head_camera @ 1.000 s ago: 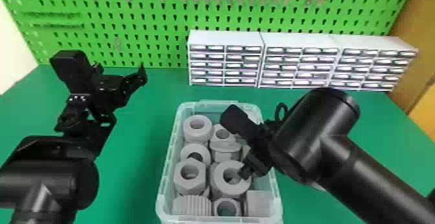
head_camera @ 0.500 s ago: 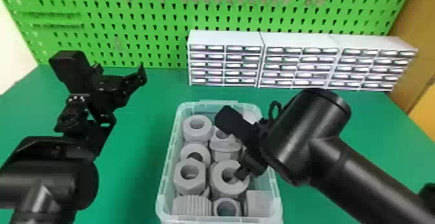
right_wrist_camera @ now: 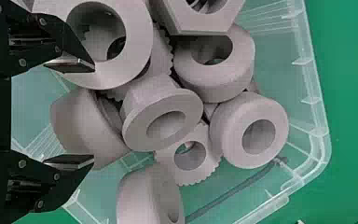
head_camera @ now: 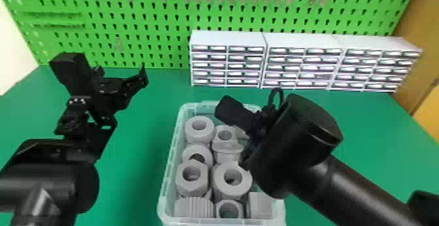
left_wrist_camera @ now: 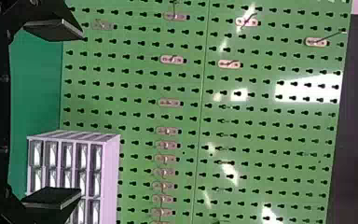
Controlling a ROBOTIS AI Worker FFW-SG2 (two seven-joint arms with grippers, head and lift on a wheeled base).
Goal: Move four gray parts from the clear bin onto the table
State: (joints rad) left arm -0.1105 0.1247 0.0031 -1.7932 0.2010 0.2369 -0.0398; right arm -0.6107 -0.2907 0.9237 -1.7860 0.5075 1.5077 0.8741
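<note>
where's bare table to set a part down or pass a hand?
Table: between left arm and bin; between bin and drawer units; between right arm and the units. Crowded: the bin, gray parts heaped together under the right gripper.

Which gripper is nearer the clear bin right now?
Right. The right gripper is at the clear bin, its open fingers over the gray parts. The left gripper is outside, off to the bin's left and raised.
</note>
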